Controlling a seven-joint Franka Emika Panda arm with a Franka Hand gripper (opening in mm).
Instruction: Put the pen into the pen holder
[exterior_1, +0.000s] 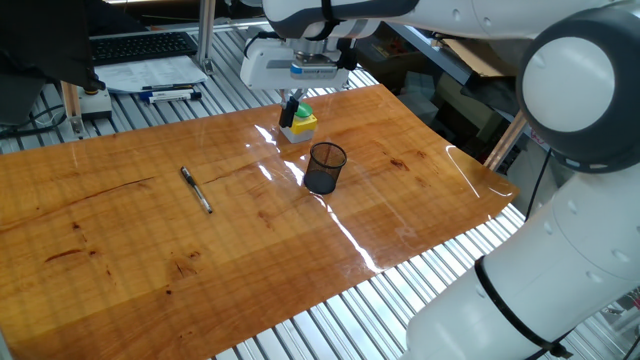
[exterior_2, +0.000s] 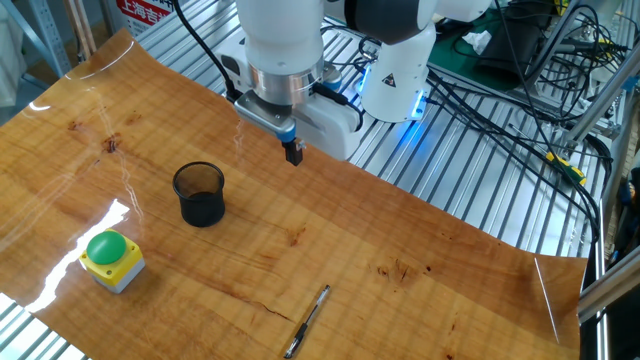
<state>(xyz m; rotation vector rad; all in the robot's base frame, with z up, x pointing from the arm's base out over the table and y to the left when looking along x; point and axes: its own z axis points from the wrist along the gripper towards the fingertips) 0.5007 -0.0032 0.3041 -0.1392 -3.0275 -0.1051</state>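
We read this as a robotics lab. The wooden board (exterior_2: 420, 250) below the gripper (exterior_2: 293, 155) lies on a slatted aluminium bench (exterior_2: 470, 190). Behind the gripper, the arm's base glows blue (exterior_2: 400, 85), and bundled cables (exterior_2: 520, 100) run off beyond it. In one fixed view, a keyboard (exterior_1: 140, 45) and papers (exterior_1: 150, 72) sit past the board's edge.

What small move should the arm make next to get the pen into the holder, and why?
Probably travel across the table toward the pen and stop above it. The gripper carries nothing and hangs near the table's back edge, the pen lies flat far from it, and the pen holder stands upright and empty.
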